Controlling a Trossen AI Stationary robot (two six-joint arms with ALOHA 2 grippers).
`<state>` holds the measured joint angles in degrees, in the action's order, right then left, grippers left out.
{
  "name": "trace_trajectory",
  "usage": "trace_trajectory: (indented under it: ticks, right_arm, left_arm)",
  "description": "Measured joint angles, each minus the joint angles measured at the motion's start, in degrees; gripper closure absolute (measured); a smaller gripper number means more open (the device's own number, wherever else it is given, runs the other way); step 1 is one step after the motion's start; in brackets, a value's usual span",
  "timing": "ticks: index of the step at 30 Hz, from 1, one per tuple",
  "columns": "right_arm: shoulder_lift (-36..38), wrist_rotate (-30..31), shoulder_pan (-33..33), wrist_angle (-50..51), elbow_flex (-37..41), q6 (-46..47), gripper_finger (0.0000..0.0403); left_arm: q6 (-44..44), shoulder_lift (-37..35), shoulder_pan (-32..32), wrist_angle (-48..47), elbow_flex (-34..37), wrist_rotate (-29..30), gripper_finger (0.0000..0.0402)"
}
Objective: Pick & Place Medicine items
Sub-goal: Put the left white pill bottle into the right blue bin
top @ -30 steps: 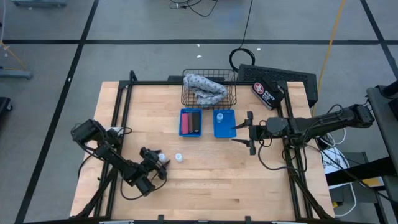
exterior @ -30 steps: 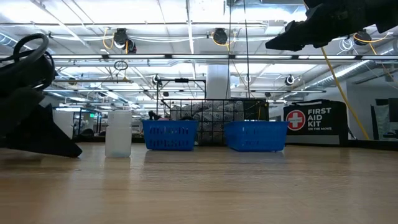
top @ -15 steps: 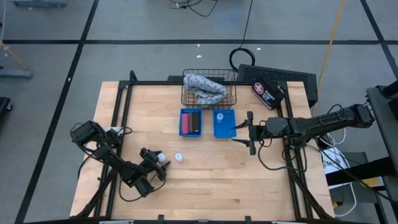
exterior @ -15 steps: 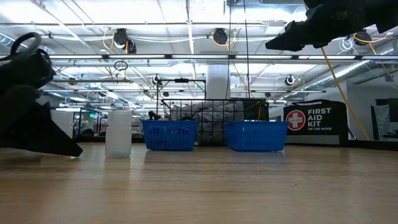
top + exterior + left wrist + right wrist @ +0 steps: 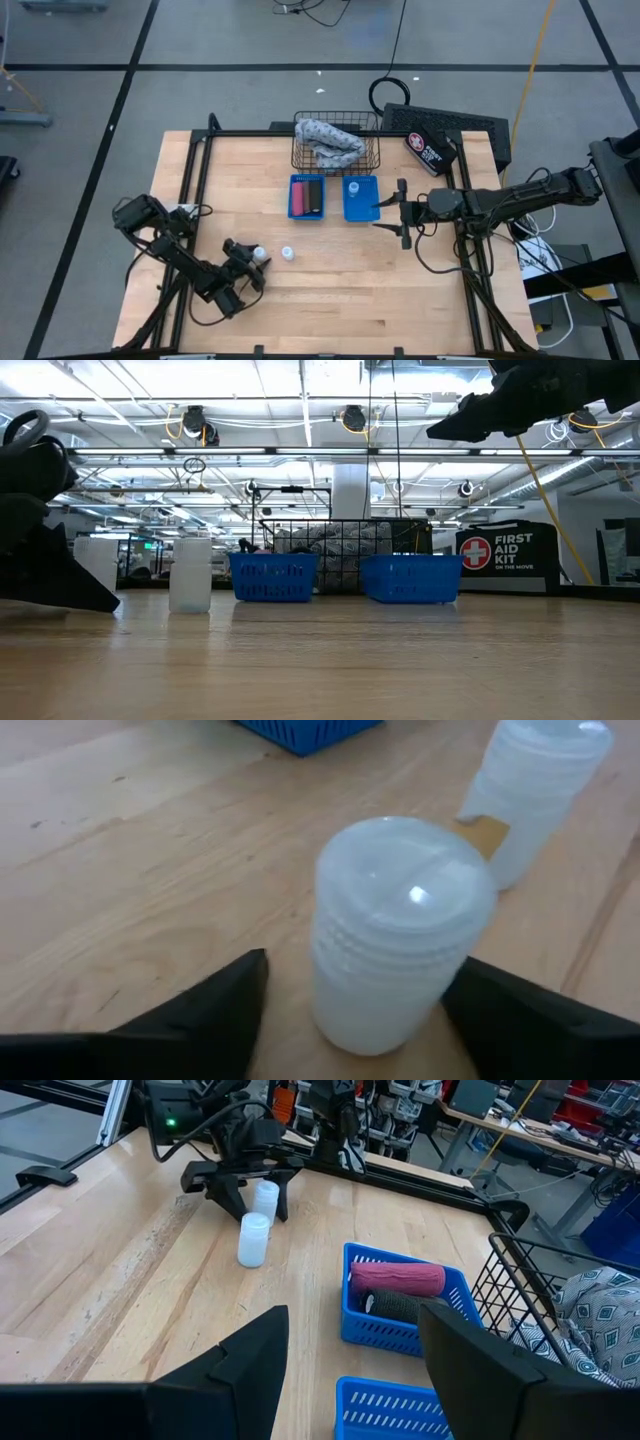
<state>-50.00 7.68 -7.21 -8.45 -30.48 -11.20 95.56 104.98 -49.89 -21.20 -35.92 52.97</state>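
I have the left gripper [image 5: 254,263] down at the table with a white bottle [image 5: 400,935] standing upright between its fingers [image 5: 215,1010]; the fingers are spread with daylight on both sides, so nothing is pinched yet. A second bottle [image 5: 287,254] stands just beside it, toward the baskets, close enough that I judge the far finger could clip it. To do this grab well I'd keep the wrist square to the bottle, centre it so both pads meet the ribbed side together, and close slowly: one-sided contact would likely tip or skate such a light thing along the wood. I'd grip low on the body, not the lid, then lift straight up before swinging away, so the neighbour isn't knocked over. The right gripper [image 5: 402,212] waits in the air just beside the right blue basket [image 5: 372,204], its fingers apart and empty. That basket already holds one bottle [image 5: 353,186]; the left blue basket [image 5: 294,208] holds the pink piece [image 5: 397,1278] and a dark piece [image 5: 403,1306]. So I take the bottles' place to be the right basket, which means carrying well across the table without squeezing harder than needed.
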Motion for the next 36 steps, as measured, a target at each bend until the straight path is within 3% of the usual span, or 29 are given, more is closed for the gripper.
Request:
trace_trajectory:
  ticks: [5, 9, 14, 20, 23, 25, 28, 31, 36]
  right_arm:
    - [0.0, 0.0, -0.02, -0.04, 0.0, 0.0, 0.019]
    - [0.0, 0.0, -0.02, -0.09, 0.0, 0.02, 0.019]
    - [0.0, 0.0, -0.01, -0.08, 0.0, 0.02, 0.019]
    - [0.0, 0.02, -0.02, -0.42, 0.0, 0.03, 0.019]
    - [0.0, 0.0, 0.01, -1.12, 0.0, 0.03, 0.019]
    - [0.0, 0.0, -0.01, -1.55, 0.0, 0.02, 0.019]
    - [0.0, -0.02, 0.01, -2.98, 0.0, 0.05, 0.019]
    - [0.0, -0.26, -0.02, -3.75, 0.0, 1.55, 0.019]
    - [0.0, -0.26, -0.02, -3.56, 0.0, 3.59, 0.019]
  left_arm:
    - [-0.08, -0.02, 0.83, 0.23, 0.0, 0.19, 0.0196]
    - [-1.43, -0.66, 1.79, -0.14, -0.34, -0.1, 0.0241]
    - [-6.25, -9.18, 3.18, -7.88, -1.73, -5.01, 0.025]
    - [-19.45, -25.38, 8.76, -10.44, -3.09, 0.08, 0.025]
    - [-34.57, -31.09, 14.03, -2.9, -3.19, 3.03, 0.025]
    - [-47.24, -32.77, 18.11, 5.66, -3.32, 0.92, 0.025]
    - [-65.6, -32.48, 24.95, 20.33, -3.3, -6.7, 0.025]
    - [-78.6, -29.07, 31.03, 36.8, -3.37, -17.84, 0.025]
    - [-87.0, -20.32, 38.15, 52.13, -4.22, -32.81, 0.025]
